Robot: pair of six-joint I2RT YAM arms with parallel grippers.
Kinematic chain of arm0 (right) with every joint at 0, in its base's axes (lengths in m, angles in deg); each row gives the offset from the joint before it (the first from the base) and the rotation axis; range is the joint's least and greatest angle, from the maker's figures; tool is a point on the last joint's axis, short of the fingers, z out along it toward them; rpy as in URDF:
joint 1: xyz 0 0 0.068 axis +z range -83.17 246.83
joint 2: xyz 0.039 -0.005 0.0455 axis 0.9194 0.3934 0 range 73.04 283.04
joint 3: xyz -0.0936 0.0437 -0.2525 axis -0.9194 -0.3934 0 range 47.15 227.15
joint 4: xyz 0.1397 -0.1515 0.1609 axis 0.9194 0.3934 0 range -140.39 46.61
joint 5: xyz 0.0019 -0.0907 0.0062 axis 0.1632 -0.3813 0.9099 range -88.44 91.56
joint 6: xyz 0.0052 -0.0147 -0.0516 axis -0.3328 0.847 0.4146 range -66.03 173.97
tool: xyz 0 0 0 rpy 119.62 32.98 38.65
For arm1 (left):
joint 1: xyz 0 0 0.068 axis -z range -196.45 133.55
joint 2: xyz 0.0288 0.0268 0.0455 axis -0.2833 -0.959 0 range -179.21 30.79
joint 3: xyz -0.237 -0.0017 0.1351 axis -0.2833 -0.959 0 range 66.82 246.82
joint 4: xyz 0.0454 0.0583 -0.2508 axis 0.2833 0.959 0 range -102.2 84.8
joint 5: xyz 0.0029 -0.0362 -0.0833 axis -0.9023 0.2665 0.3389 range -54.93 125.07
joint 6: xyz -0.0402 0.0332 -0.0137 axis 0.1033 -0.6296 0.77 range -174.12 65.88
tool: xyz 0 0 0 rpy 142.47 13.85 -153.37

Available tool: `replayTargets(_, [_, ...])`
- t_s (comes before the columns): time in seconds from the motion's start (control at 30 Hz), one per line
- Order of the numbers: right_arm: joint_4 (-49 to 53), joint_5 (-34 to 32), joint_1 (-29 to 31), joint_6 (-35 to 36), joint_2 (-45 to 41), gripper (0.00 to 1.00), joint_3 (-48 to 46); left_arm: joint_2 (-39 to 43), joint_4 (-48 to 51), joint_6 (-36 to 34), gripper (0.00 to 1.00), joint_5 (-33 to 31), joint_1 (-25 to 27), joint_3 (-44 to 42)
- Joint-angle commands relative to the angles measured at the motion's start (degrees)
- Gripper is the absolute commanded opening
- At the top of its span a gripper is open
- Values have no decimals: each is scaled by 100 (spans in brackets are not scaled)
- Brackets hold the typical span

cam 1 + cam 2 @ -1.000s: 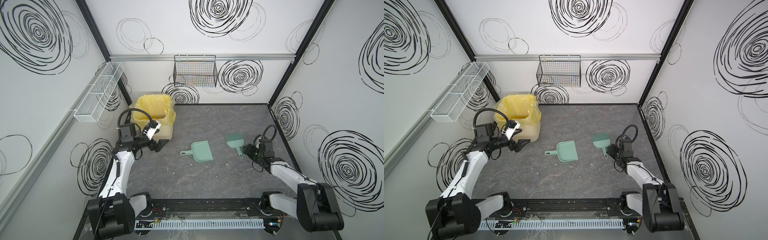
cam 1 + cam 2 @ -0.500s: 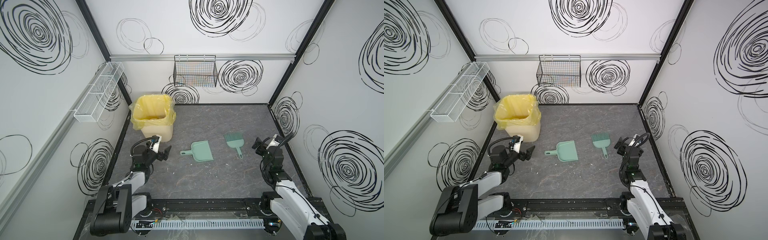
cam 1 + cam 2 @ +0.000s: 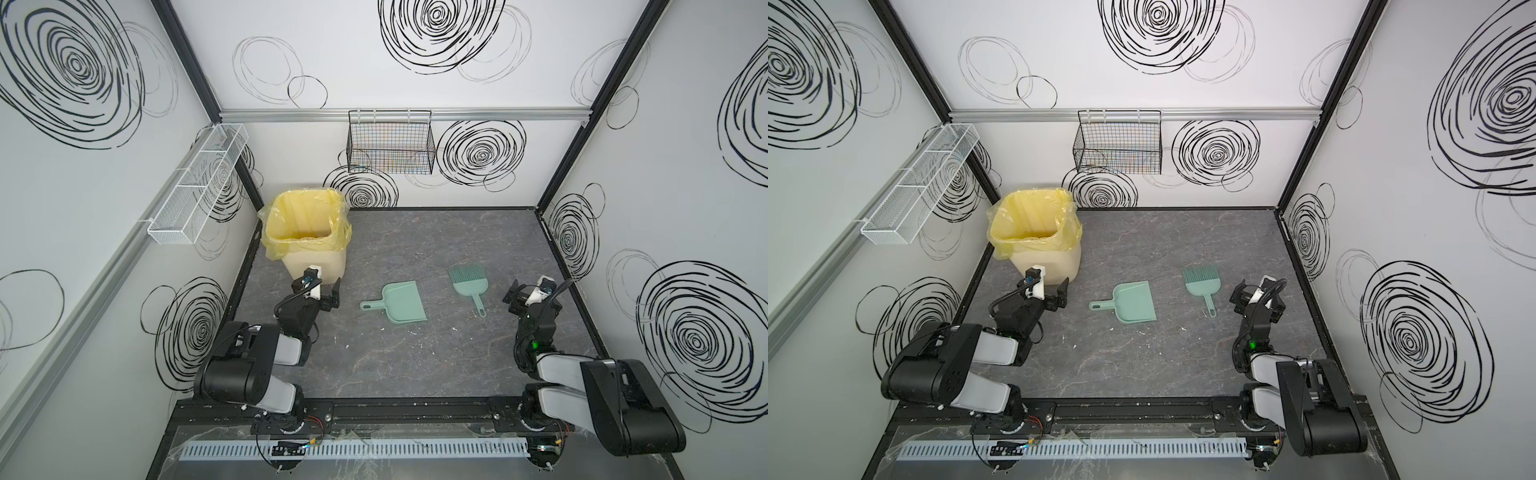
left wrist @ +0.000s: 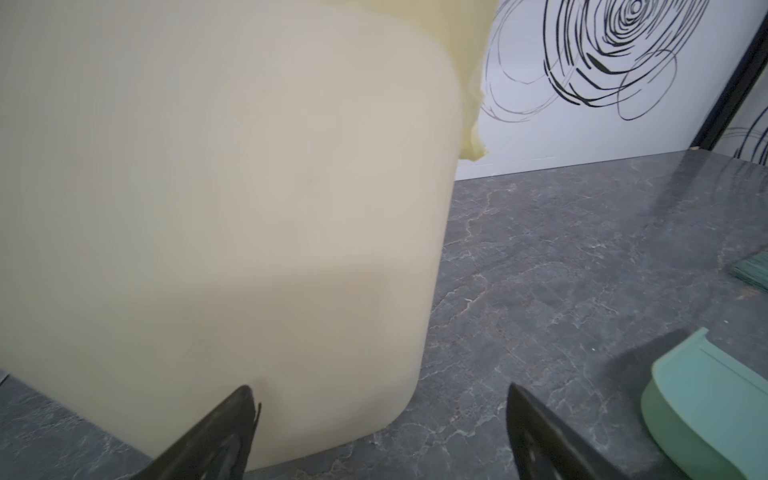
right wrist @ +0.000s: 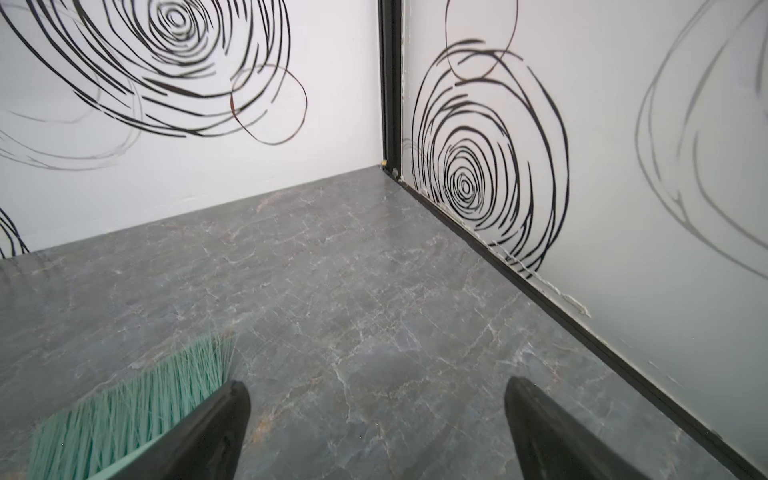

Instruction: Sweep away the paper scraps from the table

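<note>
Tiny white paper scraps show in front of the dustpan. The dark grey table (image 3: 415,365) carries a mint-green dustpan (image 3: 403,303) (image 3: 1136,303) at its middle and a matching brush (image 3: 467,280) (image 3: 1202,280) to its right. My left gripper (image 3: 330,297) (image 3: 1059,296) sits low in front of the bin, open and empty; in the left wrist view its jaws (image 4: 380,390) stand wide apart before the bin wall. My right gripper (image 3: 513,297) (image 3: 1239,299) is low, right of the brush handle, open and empty (image 5: 376,384). The brush bristles (image 5: 124,411) lie beside one jaw.
A cream bin (image 3: 320,259) (image 3: 1054,262) (image 4: 208,208) lined with a yellow bag stands at the back left. A black wire basket (image 3: 390,145) hangs on the back wall and a white wire shelf (image 3: 195,187) on the left wall. Tiny white paper scraps dot the table front.
The left gripper has come down and the right gripper has risen. The right gripper has opened wide and moved away from the brush handle. Dustpan and brush lie where they were.
</note>
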Motion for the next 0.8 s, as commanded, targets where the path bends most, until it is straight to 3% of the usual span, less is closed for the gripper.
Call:
replayTargets(0.0, [-1712,203,-115,312,586,100,-161,-25,-910,144,96,-66,-75,-23])
replayTargets(0.1, [-1147,523,-127,349,817,100,167,-34,-907,171,96,-19,-119,-16])
replayTargets(0.17, [-1433,326,-101,430,1363,100,408,-22,-897,174,96,-15,-119,-18])
replayTargets(0.27, [-354,527,-213,235,1214,100,827,-27,-892,189,96,47,-149,-6])
replayTargets(0.77, [-409,523,-221,249,1236,100,807,-35,-896,235,96,124,-198,-1])
